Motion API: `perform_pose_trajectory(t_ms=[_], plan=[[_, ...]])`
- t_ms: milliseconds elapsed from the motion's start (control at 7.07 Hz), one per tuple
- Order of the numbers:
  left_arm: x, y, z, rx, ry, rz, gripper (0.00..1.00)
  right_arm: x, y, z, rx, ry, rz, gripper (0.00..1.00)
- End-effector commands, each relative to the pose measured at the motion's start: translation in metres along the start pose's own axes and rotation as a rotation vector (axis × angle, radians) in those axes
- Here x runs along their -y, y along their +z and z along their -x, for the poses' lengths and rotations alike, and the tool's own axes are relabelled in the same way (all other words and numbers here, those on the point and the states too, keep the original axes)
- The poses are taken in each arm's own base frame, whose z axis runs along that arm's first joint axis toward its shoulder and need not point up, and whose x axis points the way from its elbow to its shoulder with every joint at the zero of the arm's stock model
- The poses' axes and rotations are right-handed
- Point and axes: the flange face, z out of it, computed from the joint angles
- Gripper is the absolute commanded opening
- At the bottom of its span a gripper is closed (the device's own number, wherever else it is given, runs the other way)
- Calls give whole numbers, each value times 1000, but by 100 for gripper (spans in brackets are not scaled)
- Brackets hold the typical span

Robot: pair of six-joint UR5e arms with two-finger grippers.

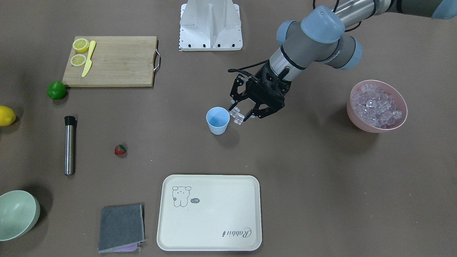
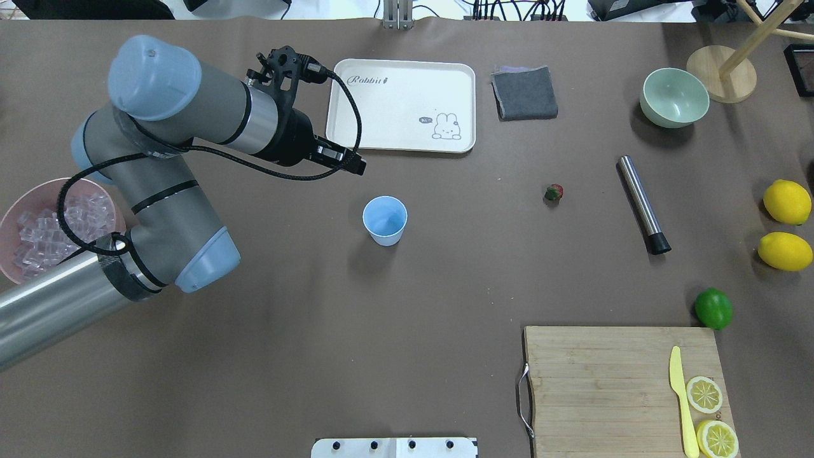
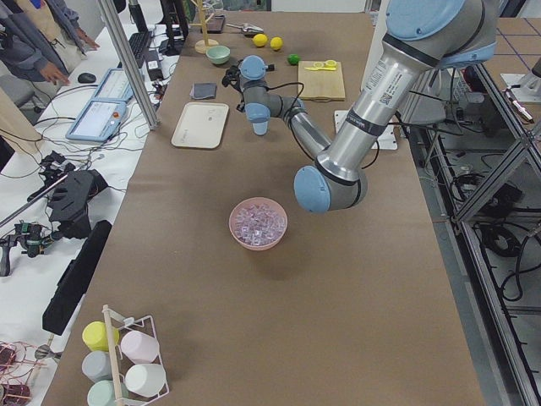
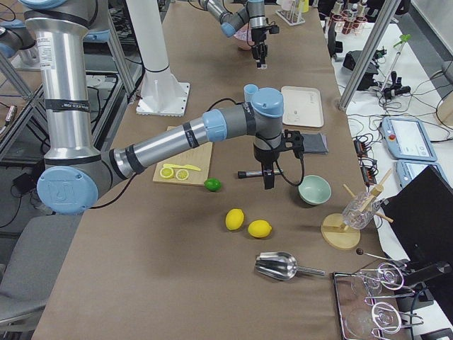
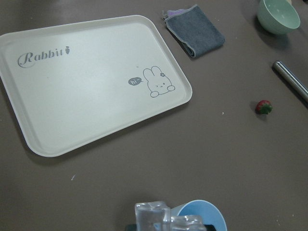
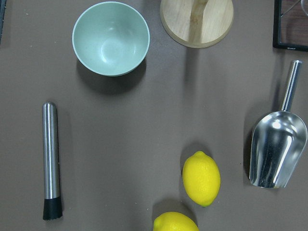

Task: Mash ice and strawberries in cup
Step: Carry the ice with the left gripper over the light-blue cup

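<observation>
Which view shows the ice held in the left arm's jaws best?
The front-facing view: the ice sits clear between the jaws of the left gripper, beside the cup. The left wrist view crops it at the bottom edge; overhead, the left arm hides it; the side views are too small to tell.

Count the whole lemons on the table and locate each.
2. The far lemon lies at the overhead view's right edge; the near lemon sits just robot-side of it, apart. The lemon slices on the cutting board are excluded. None seem hidden.
</observation>
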Motion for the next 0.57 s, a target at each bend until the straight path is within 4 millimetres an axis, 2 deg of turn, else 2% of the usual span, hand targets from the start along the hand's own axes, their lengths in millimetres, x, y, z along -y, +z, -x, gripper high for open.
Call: perform_pose_trajectory(t_ms=[0, 424], plan=[[-7, 21, -6, 11, -3, 0, 0, -2, 0, 0, 4, -6, -12, 100], [-13, 42, -12, -9, 11, 12, 0, -4, 0, -1, 2, -7, -11, 100]])
